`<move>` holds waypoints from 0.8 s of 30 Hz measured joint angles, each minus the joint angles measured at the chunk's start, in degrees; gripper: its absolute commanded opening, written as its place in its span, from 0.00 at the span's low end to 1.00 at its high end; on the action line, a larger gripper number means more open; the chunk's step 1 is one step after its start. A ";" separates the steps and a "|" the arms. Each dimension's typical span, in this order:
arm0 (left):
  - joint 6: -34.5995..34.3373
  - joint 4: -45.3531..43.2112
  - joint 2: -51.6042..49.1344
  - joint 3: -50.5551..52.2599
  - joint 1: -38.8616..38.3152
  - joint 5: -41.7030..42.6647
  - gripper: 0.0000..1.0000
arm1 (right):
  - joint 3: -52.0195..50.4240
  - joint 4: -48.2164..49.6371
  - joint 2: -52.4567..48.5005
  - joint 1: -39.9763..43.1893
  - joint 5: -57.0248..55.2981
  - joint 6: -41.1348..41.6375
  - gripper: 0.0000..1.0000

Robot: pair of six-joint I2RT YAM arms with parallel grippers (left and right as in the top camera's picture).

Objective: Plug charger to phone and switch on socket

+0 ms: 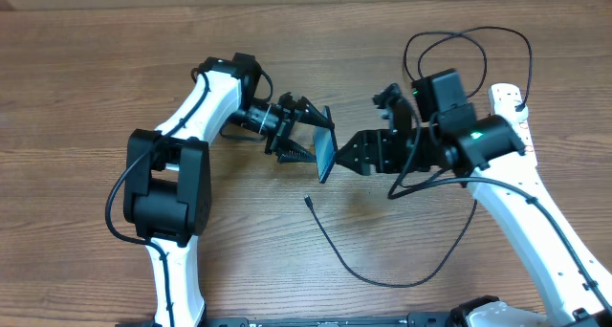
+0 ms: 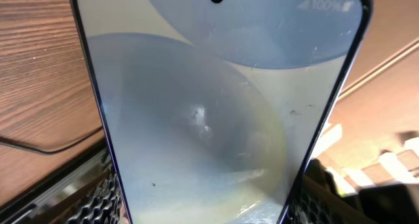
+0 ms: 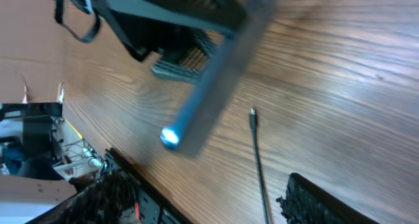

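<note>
Holding the slim blue-screened smartphone tilted above the wooden surface, the left tool pinches it, while the right tool hangs spread just beside. The thin black charger cable lies ungrasped below. Next, I'd judge, the right tool must close on the phone and take it from the left one.

The phone shows a faint "100%" at its screen's upper right corner.
</note>
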State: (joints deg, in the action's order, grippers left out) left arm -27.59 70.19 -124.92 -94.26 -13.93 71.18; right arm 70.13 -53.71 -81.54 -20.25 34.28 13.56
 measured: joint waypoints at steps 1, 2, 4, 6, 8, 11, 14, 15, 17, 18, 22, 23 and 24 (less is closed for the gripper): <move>0.24 0.00 0.00 0.00 -0.50 -0.42 0.61 | -0.26 1.40 -0.24 -0.79 -0.09 1.16 0.75; 0.37 0.00 0.00 0.00 -0.98 -0.79 0.62 | -0.31 2.25 -0.46 -1.31 -0.15 2.05 0.73; 0.72 0.00 0.00 0.00 -2.03 -1.42 0.62 | -0.31 3.58 -1.01 -2.05 -0.90 3.82 0.71; 0.81 -0.02 0.00 0.00 -3.13 -1.92 0.62 | -0.31 3.67 -1.66 -2.34 -1.79 5.57 0.68; 0.87 0.00 0.00 0.00 -4.04 -2.51 0.62 | -0.31 3.06 -2.80 -2.34 -2.32 7.08 0.68; 0.98 -0.22 0.00 0.00 -5.07 -4.00 0.61 | -0.35 0.68 -5.18 -2.34 -2.67 8.66 0.64; 0.98 -0.31 0.00 0.00 -5.86 -6.03 0.62 | -0.50 -1.11 -6.82 -2.36 -3.06 9.60 0.55; 0.98 -0.39 0.00 0.00 -5.97 -6.58 0.62 | -0.50 -1.33 -6.97 -2.34 -3.08 9.62 0.54; 0.98 -0.48 0.00 0.00 -5.97 -7.39 0.62 | -0.50 -1.68 -7.10 -2.36 -3.17 10.14 0.50; 1.01 -0.63 0.00 0.00 -5.97 -7.72 0.61 | -0.50 -1.86 -7.10 -2.36 -3.19 10.23 0.49; 1.01 -1.51 0.00 0.00 -5.97 -8.55 0.62 | -0.55 -2.54 -7.10 -2.34 -3.19 10.47 0.49; 1.03 -1.75 0.00 0.00 -5.97 -8.74 0.62 | -0.76 -2.47 -7.10 -2.34 -3.19 10.51 0.49; 1.05 -1.92 0.00 0.00 -5.97 -8.87 0.61 | -1.14 -2.51 -7.10 -2.36 -3.17 10.71 0.49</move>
State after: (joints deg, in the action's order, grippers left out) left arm -26.55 68.27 -124.92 -94.26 -19.90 62.30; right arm 68.99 -56.23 -88.64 -22.61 31.11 24.27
